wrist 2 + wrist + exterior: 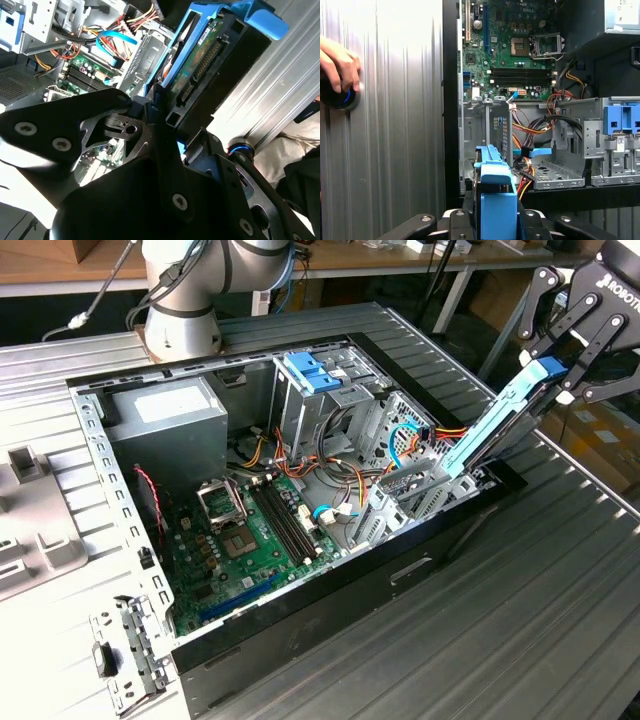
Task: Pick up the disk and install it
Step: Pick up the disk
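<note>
Gripper [558, 378] fingers squeeze the disk [490, 425] by its top end, at 2 o'clock of the PC case [330, 590] in the exterior view. Disk's low end meets the metal bay [405, 495]. It's near upright, but it may jam or snag the wires [445, 432] behind.

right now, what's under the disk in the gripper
The near-upright disk, held by the gripper, is above the metal drive cage; its lower end hides the cage floor there.

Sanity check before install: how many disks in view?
1. The disk is in the tool, near upright over the end of the case at the exterior view's right. The blue bracket on the drive cage may hide another.
</note>
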{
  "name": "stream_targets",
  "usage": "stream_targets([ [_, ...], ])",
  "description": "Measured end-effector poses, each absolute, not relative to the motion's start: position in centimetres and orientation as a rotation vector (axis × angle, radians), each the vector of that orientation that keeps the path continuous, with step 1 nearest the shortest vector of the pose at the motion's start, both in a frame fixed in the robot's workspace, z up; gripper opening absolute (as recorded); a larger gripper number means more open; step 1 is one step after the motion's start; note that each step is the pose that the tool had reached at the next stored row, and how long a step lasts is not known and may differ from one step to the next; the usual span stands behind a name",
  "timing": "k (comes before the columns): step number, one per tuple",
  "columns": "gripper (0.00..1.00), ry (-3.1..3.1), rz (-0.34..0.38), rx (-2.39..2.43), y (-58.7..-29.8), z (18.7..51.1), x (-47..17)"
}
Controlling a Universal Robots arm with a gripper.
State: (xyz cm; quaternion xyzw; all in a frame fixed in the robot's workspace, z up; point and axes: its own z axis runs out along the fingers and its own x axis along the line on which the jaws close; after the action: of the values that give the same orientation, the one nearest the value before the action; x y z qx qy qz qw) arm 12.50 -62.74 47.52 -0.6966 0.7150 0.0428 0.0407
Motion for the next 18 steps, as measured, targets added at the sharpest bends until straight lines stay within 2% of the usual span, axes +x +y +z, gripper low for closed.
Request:
stream_targets([
  [18,0.36,2.190,0.131,-2.133,-62.7,47.4,14.6],
])
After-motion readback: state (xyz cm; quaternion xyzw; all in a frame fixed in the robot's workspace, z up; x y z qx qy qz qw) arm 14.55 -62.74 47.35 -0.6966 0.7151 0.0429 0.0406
